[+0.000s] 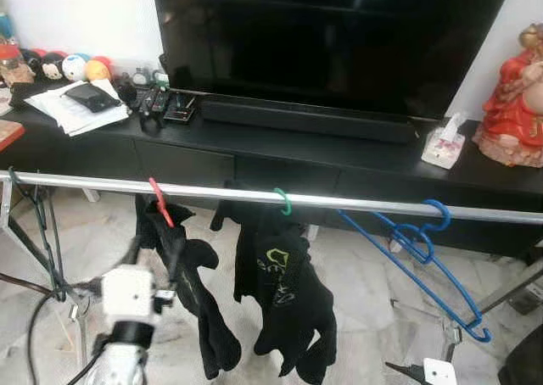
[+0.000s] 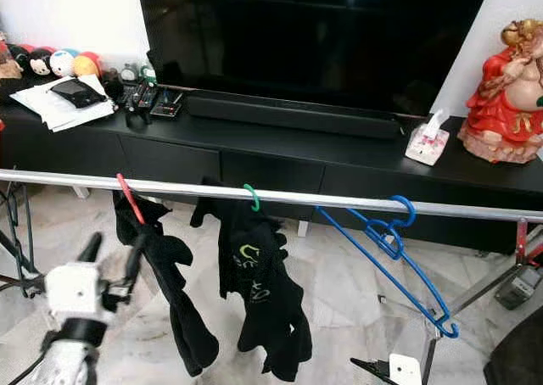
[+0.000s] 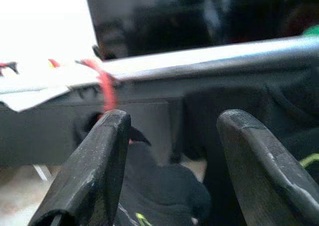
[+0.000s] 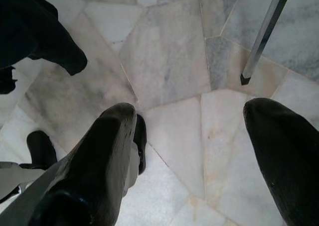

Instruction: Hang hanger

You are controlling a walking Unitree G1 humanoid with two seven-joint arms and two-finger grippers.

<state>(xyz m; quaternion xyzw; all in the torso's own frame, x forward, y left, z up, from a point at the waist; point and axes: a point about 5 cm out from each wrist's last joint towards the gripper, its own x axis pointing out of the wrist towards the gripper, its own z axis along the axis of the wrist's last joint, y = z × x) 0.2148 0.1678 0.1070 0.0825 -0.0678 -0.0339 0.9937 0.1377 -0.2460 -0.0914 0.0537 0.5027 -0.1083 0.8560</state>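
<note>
Red hanger (image 1: 160, 201) hangs just beyond open left end effector (image 3: 172, 161).

rail (image 1: 254, 194) | red hanger (image 1: 161, 202) | green hanger (image 1: 283, 202) | blue hanger (image 1: 424, 241)

Silver left arm (image 1: 119, 364), white wrist block, black cable, long black end-effector fingers (image 3: 89, 176).

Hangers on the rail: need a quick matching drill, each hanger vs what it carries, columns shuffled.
Column 1:
1. red hanger
2. green hanger
3. blue hanger

Column 2:
A. black garment with a larger yellow-green print
B. nothing, bare
C. black garment with a small yellow-green print

Pairs: 1-C, 2-A, 3-B. All hook over the silver rail. The left gripper has its jaws open, near the red hanger.
</note>
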